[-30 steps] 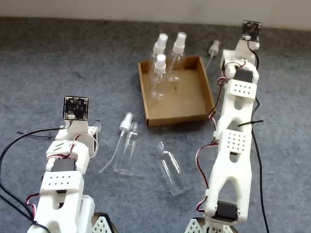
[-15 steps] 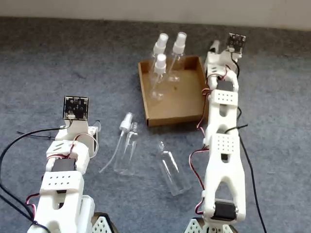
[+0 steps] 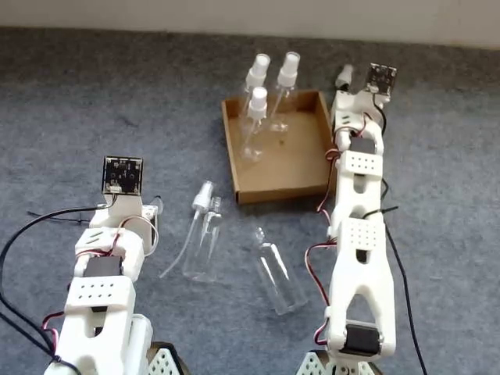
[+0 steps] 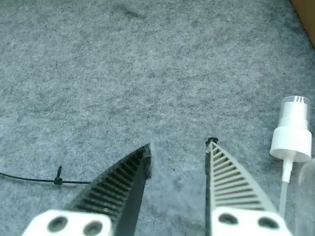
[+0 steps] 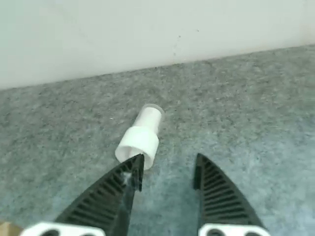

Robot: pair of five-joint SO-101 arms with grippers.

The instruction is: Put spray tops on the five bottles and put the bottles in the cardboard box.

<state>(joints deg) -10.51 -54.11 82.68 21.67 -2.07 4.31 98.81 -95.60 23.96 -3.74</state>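
3 capped bottles (image 3: pixel 251 129) in cardboard box (image 3: pixel 286 191); 2 uncapped bottles (image 3: pixel 279 278) lie on carpet (image 3: pixel 117 101).

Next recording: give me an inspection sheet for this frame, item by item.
Surface: grey carpet.
Job's things: cardboard box with three capped bottles leaning on its far rim; left uncapped bottle and right uncapped bottle lying on the carpet; near spray top beside the left one; far spray top past the box's far right corner.
Clutter: nothing seen.
Grippers: left gripper open over bare carpet; right gripper open at the far spray top.
Cables: black cable on the carpet; red and white wires along the right arm.
Surroundings: pale wall.
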